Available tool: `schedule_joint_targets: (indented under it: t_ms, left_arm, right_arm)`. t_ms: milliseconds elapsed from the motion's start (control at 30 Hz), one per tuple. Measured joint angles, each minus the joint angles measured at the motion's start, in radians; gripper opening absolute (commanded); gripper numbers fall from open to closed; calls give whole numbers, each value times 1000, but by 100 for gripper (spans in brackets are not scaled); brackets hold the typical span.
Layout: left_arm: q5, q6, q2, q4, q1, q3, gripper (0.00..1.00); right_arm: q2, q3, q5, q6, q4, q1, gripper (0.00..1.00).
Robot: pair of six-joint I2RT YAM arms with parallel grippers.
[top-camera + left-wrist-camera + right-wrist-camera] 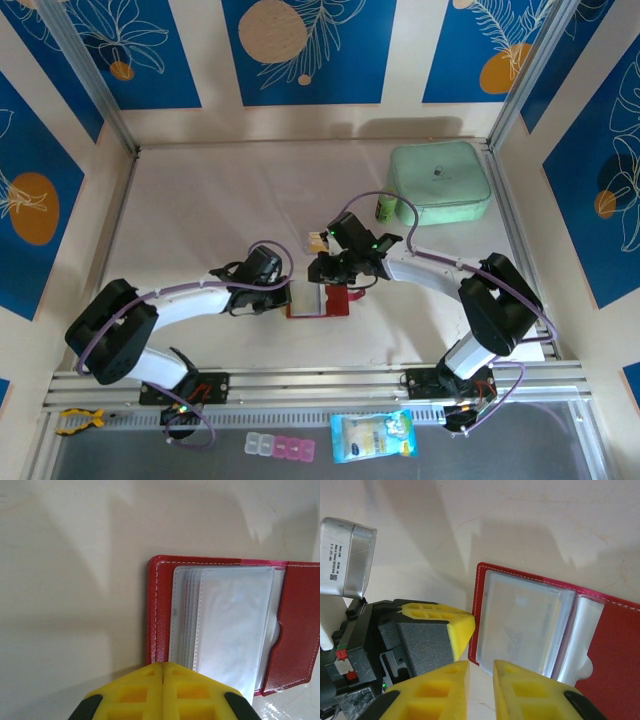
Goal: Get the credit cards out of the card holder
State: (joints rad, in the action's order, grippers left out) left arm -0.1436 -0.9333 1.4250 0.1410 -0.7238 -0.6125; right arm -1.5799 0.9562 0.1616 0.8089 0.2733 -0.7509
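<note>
Card holder: small red leather-like folding wallet [159, 610], open and flat on the pale bench [65, 580] between the two arms, pale clear inner sleeves [230, 625] facing up.

Left pincer [163, 692]: yellow pads clenched together at the wallet's near left corner. Unclear whether any sliver of cover is nipped between them.

Right pincer [481, 670]: pads parted by a narrow slit, nothing between them, poised just beside the edge of the sleeve stack.

Credit cards: no orange-yellow or red-and-white plastic plainly visible in the sleeves. Faint print under the top sleeve in the right wrist view, possibly a card.

Handling: wallet judged light and limp at the fold, likely to slide or flap unless pinned at the cover. Sleeves thin, slick and floppy. Cards probably stiff, smooth and hard to catch flat, so best pinched across the faces at a short edge showing at a sleeve mouth or at the curved thumb notch [277, 630].

Top external view: overall layout, with both arms converging on the wallet, a mint-green zipped case [440, 182] well apart at the far right, and a small tan-orange flat piece [318, 240] beyond the right pincer, too small to identify.

Wrist views: white stitching, fanned sleeve edges and the notch, all lost from above.
</note>
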Motion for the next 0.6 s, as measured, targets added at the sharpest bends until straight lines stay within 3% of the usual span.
schedule_joint_targets:
  t_ms: [333, 600]
  left_arm:
    - [0, 0, 7, 2, 0, 0, 5]
    - [0, 0, 17, 1, 0, 0, 4]
  right_arm:
    - [-47, 1, 9, 13, 0, -3, 40]
    - [-94, 7, 34, 12, -6, -16, 41]
